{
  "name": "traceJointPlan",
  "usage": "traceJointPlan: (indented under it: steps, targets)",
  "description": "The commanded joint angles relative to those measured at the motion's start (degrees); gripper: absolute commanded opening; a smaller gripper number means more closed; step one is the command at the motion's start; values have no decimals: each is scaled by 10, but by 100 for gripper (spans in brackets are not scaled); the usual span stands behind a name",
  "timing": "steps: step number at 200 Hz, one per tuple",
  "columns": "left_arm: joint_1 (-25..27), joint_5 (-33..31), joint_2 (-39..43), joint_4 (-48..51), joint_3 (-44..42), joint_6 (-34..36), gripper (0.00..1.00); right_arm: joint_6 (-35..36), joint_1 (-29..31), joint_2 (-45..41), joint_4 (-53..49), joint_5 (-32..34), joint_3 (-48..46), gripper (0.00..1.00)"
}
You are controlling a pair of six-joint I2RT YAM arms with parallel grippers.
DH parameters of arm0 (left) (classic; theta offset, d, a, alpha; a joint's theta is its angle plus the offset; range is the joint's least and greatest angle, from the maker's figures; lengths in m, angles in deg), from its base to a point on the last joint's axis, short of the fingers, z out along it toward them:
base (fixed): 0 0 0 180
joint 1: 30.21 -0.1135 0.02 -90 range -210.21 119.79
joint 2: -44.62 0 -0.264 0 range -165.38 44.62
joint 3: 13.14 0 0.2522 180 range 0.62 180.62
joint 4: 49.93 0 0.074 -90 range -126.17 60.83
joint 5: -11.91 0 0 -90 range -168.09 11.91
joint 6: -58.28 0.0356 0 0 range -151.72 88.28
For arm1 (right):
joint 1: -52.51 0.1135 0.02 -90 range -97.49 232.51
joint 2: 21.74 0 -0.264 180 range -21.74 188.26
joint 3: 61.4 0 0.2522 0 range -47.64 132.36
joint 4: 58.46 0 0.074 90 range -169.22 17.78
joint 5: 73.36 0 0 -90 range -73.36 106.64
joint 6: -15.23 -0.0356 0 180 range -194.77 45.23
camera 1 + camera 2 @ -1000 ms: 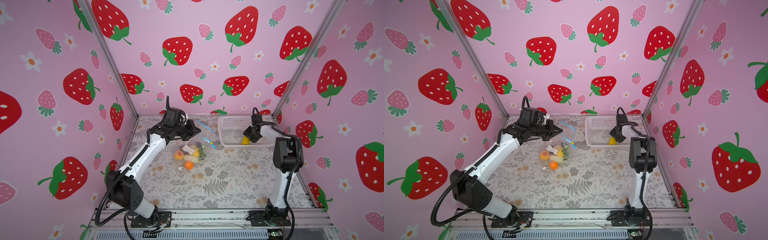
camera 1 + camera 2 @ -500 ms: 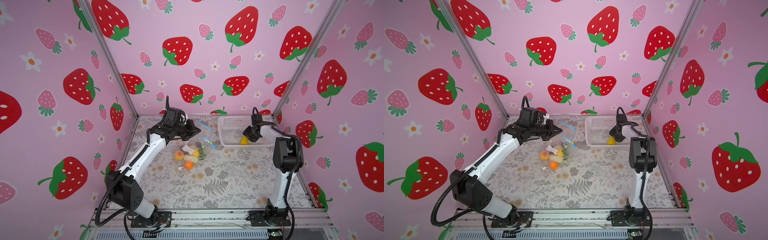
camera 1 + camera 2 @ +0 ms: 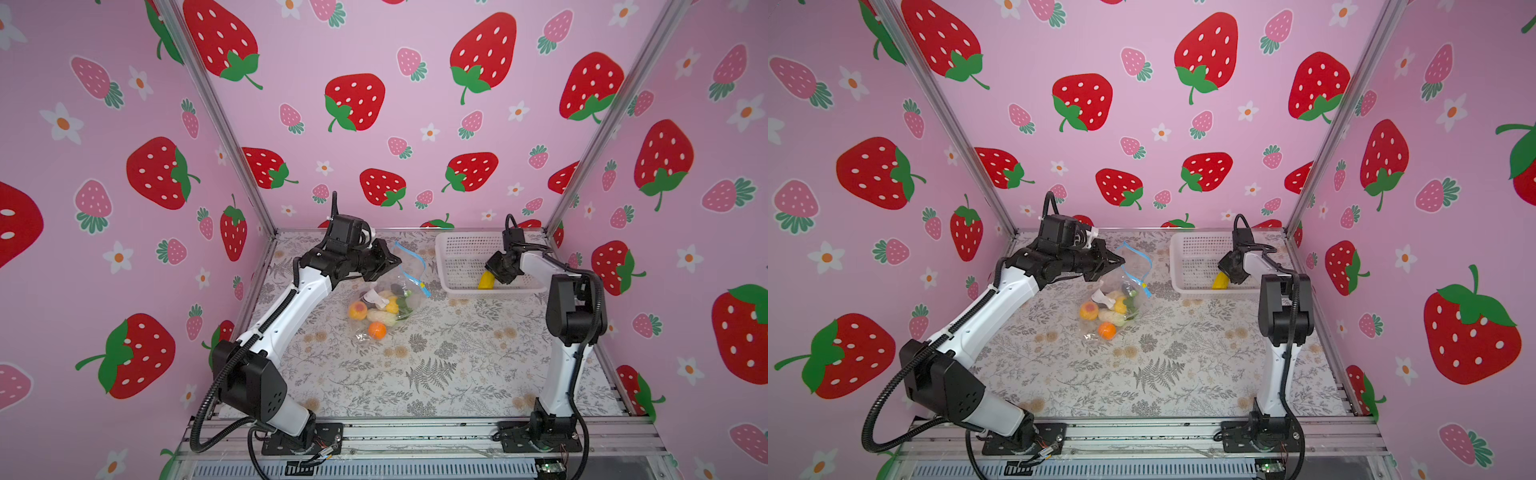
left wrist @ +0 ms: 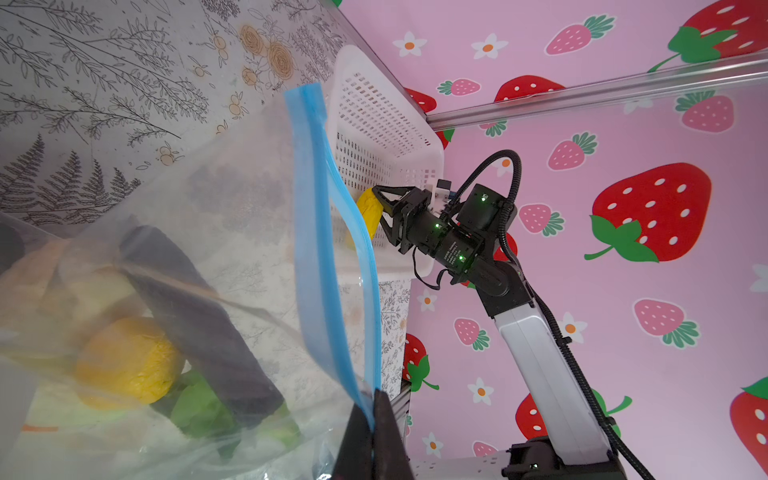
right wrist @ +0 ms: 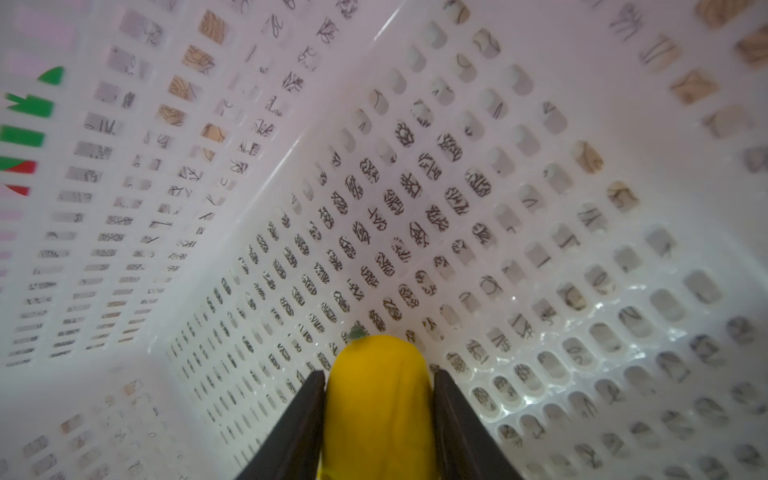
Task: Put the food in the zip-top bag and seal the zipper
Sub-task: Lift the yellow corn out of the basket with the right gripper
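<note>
right gripper [image 5: 379, 374] clamps the banana [image 5: 378, 415] in the basket [image 5: 498, 208], left gripper [image 4: 372, 405] pinches the zipper [image 4: 311, 208] of the zip-top bag [image 4: 232, 199]; the smooth banana may slip on lifting

Soft, even light filled both top views; shadows were faint and straight posts [image 3: 219, 116] bowed near the edges. The left wrist view showed the near zip-top bag [image 4: 216, 232] hazy. The right wrist view blurred the basket [image 5: 540, 174] at one side, with small glints beside the banana [image 5: 378, 399].
</note>
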Motion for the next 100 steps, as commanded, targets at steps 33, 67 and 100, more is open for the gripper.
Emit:
traceJointPlan:
  steps: [33,67,100]
  targets:
    - [-2,8,5,-12,3,2,0,-13,3,-26,15,-14,-18,42]
    - [-2,7,7,-13,2,0,0,-15,3,-32,17,-17,-21,42]
    - [-2,5,9,-12,3,0,0,-21,2,-37,19,-17,-22,41]
